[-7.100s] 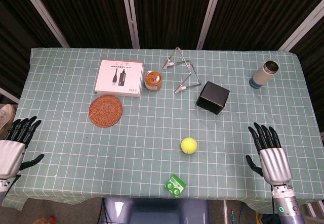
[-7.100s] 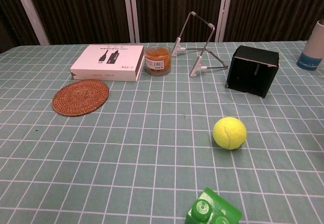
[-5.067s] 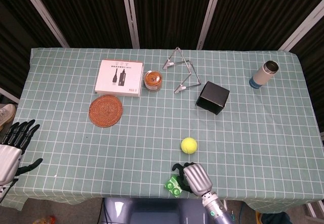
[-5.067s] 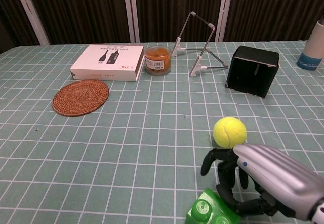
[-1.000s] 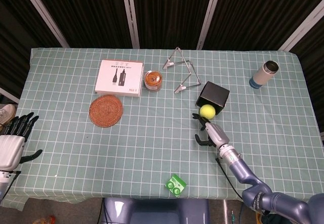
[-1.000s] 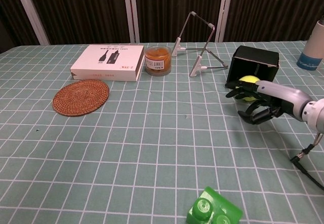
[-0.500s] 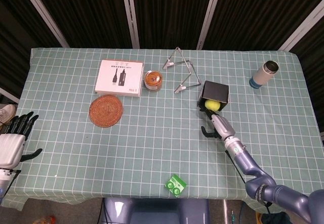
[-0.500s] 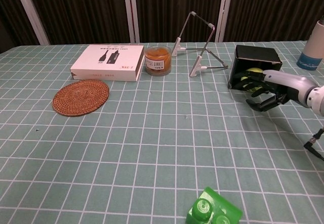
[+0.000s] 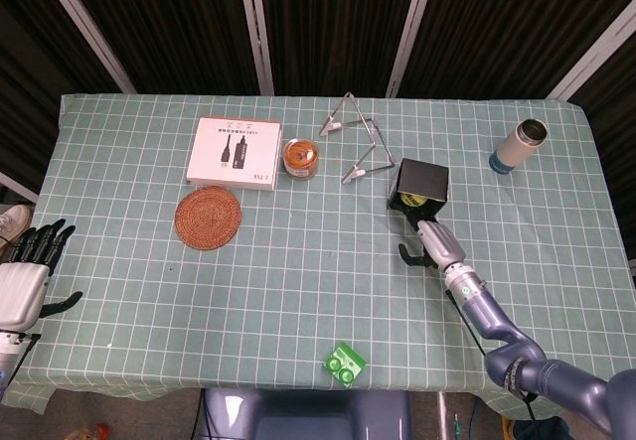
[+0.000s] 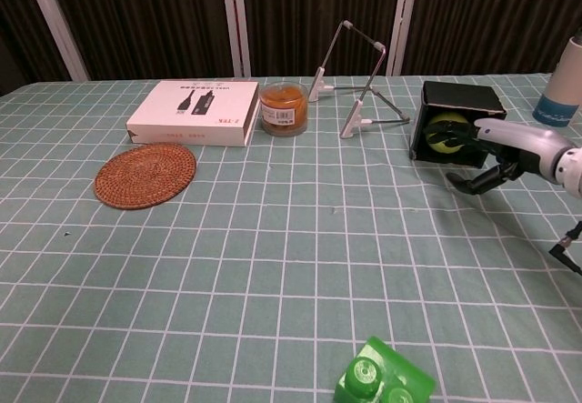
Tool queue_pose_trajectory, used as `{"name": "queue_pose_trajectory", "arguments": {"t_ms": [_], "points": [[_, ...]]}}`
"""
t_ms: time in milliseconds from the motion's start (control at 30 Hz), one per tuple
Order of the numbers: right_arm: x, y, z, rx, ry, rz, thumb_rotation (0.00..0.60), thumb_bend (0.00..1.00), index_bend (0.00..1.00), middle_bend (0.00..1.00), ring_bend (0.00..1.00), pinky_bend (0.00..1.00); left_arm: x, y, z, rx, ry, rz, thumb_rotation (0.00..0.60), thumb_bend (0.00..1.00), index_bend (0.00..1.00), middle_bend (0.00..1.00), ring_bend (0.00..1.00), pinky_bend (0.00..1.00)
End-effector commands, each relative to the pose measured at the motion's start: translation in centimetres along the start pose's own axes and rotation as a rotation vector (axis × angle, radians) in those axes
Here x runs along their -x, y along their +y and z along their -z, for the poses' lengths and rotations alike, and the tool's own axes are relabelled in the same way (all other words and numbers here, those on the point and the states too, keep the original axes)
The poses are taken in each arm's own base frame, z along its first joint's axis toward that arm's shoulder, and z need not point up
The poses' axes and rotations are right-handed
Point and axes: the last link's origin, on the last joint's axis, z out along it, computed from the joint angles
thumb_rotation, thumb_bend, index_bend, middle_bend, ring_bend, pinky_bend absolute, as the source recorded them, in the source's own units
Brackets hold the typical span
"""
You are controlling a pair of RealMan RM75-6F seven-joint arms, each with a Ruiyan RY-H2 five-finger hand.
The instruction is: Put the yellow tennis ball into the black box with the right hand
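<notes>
The black box lies on its side right of the table's middle, its opening facing the front edge; the chest view shows its top. The yellow tennis ball sits inside that opening. My right hand reaches in from the front, its dark fingers curled over the ball and the thumb spread low in front of the box. In the chest view the right hand comes in from the right edge. My left hand hangs off the table's left front corner, fingers spread, holding nothing.
A metal wire stand rises just left of the box. Further left are an amber jar, a white carton and a woven coaster. A flask lies far right. A green block sits at the front edge.
My right hand has pushed further toward the box with the ball. The ball went from the box's mouth to deeper inside the opening. The left hand stayed put.
</notes>
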Motion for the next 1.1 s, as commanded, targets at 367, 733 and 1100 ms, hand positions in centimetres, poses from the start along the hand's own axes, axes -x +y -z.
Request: {"name": "queue_pose_trajectory", "arguments": {"t_ms": [367, 733, 1100], "points": [[-0.5, 0.3, 0.5, -0.014, -0.019, 0.031, 0.600, 0.57, 0.00, 0.00, 0.00, 0.00, 0.1, 0.0, -0.3, 0.002, -0.008, 0.003, 0.600, 0.12, 0.00, 0.01, 0.04, 0.06], [-0.4, -0.9, 7.4, -0.083, 0.013, 0.121, 0.600, 0.49, 0.00, 0.00, 0.00, 0.00, -1.1, 0.7, 1.6, 0.067, 0.040, 0.022, 0.600, 0.12, 0.00, 0.01, 0.04, 0.06], [-0.1, -2.0, 13.0, -0.089, 0.060, 0.148, 0.600, 0.44, 0.00, 0.00, 0.00, 0.00, -2.4, 1.3, 3.7, 0.122, 0.096, 0.043, 0.600, 0.12, 0.00, 0.01, 0.04, 0.06]]}}
